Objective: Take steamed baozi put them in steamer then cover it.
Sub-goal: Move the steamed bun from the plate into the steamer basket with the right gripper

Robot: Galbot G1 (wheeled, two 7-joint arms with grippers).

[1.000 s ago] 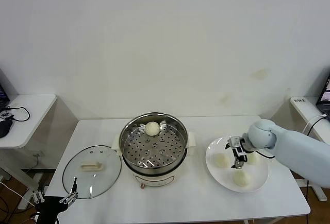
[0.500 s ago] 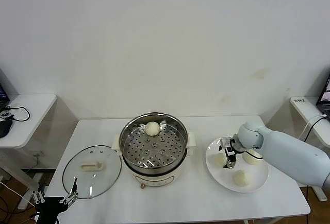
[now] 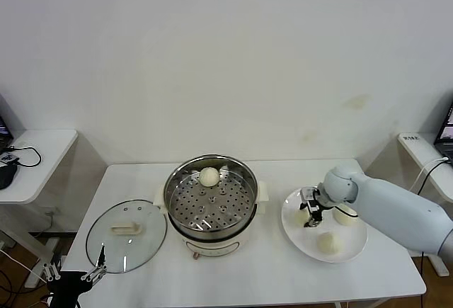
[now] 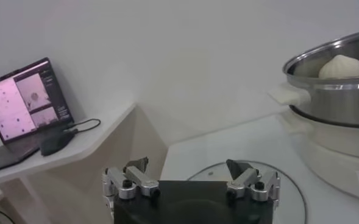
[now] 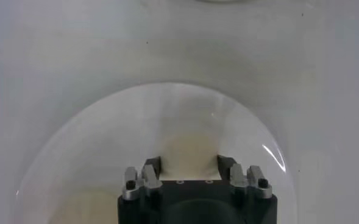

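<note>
Right pincer [image 3: 308,215] now shifted left, clamped on plate's [image 3: 354,251] half-hidden baozi [image 5: 190,152]; left pincer [image 4: 191,182] agape

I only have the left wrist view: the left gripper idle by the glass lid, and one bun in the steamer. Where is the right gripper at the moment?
Observer: The right gripper is down on the white plate, which sits to the right of the steamer.
Operator: Does it have a bun?
Observer: Yes. The right wrist view shows its fingers closed on the gripped baozi.
Operator: How many buns are on that plate?
Observer: Three, counting the gripped one. The far baozi and the near baozi lie free.
</note>
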